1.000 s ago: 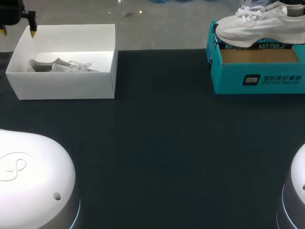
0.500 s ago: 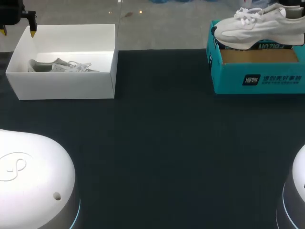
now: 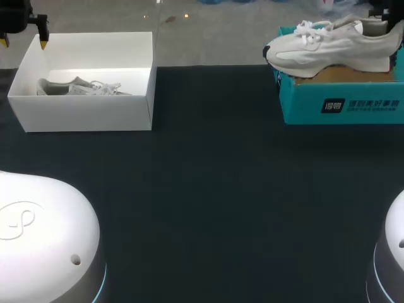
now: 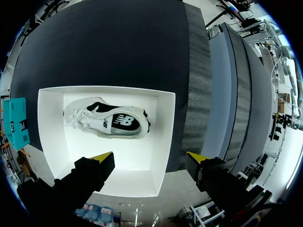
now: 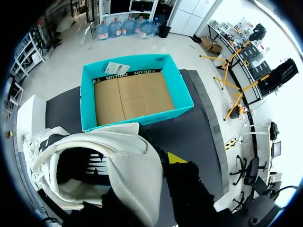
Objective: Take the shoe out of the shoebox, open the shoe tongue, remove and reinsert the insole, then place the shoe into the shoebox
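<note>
A white sneaker [image 3: 328,47] hangs over the teal shoebox [image 3: 341,106] at the back right, its toe poking past the box's left wall. My right gripper [image 3: 384,11] holds it at the heel. In the right wrist view the right gripper [image 5: 160,163] is shut on the sneaker's [image 5: 94,175] heel collar, one yellow fingertip [image 5: 175,157] outside and the other hidden inside. Beneath lies the teal shoebox [image 5: 137,119], with only a cardboard floor. My left gripper [image 3: 24,43] hovers open at the back left, and in its wrist view the left gripper [image 4: 147,158] is above a white box.
A white open box [image 3: 88,113] stands at the back left with a second white sneaker [image 3: 79,87] lying inside. The left wrist view shows that sneaker [image 4: 106,122] upright in the white box [image 4: 161,137]. Dark table mat stretches between the two boxes.
The right gripper has carried the sneaker leftward and slightly frontward over the teal shoebox, so its toe now overhangs the box's left wall. The left arm has not moved.
</note>
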You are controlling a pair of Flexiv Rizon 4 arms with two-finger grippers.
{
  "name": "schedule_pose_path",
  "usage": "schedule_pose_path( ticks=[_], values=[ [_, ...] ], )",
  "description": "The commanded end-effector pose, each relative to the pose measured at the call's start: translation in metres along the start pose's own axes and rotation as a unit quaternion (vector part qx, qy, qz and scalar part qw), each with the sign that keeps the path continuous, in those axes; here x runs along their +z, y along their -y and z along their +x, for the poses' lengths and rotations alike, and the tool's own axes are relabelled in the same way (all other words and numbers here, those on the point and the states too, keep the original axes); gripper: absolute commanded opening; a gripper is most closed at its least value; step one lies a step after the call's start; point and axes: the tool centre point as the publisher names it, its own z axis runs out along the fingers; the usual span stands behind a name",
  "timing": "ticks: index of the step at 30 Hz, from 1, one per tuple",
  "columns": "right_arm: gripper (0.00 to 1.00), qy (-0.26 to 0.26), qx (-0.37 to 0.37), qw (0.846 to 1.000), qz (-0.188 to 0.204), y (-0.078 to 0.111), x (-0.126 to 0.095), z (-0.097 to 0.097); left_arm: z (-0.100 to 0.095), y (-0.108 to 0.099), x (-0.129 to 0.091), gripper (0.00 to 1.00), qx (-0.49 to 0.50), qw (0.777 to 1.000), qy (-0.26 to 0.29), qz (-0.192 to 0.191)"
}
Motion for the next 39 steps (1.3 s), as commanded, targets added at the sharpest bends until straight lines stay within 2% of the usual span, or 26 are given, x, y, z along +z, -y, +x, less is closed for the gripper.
schedule_pose_path(
  ticks=[1,6,14,19,25,33,34,39],
  values=[
    [0.0,-0.01,0.007,1.0,-0.01,0.035,-0.013,0.001,0.0,0.0,0.0,1.0,0.0,1.0,-0.001,0.0],
    [0.0,-0.031,0.012,0.999,0.014,0.067,-0.032,0.008,0.0,0.0,0.0,1.0,0.0,1.0,-0.001,0.0],
    [0.0,-0.031,-0.029,0.999,0.011,0.112,-0.056,0.026,0.0,0.0,0.0,1.0,0.0,1.0,-0.001,0.0],
    [0.0,-0.024,-0.055,0.998,0.014,0.138,-0.062,0.036,0.0,0.0,0.0,1.0,0.0,1.0,-0.001,0.0],
    [0.0,-0.021,-0.063,0.997,0.047,0.17,-0.066,0.051,0.0,0.0,0.0,1.0,0.0,1.0,-0.001,0.0],
    [0.0,-0.02,-0.07,0.995,0.067,0.19,-0.069,0.066,0.0,0.0,0.0,1.0,0.0,1.0,-0.001,0.0],
    [0.0,-0.006,-0.068,0.995,0.067,0.193,-0.068,0.07,0.0,0.0,0.0,1.0,0.0,1.0,-0.001,0.0],
    [0.0,-0.006,-0.068,0.995,0.067,0.193,-0.068,0.07,0.0,0.0,0.0,1.0,0.0,1.0,-0.001,0.0]
  ],
)
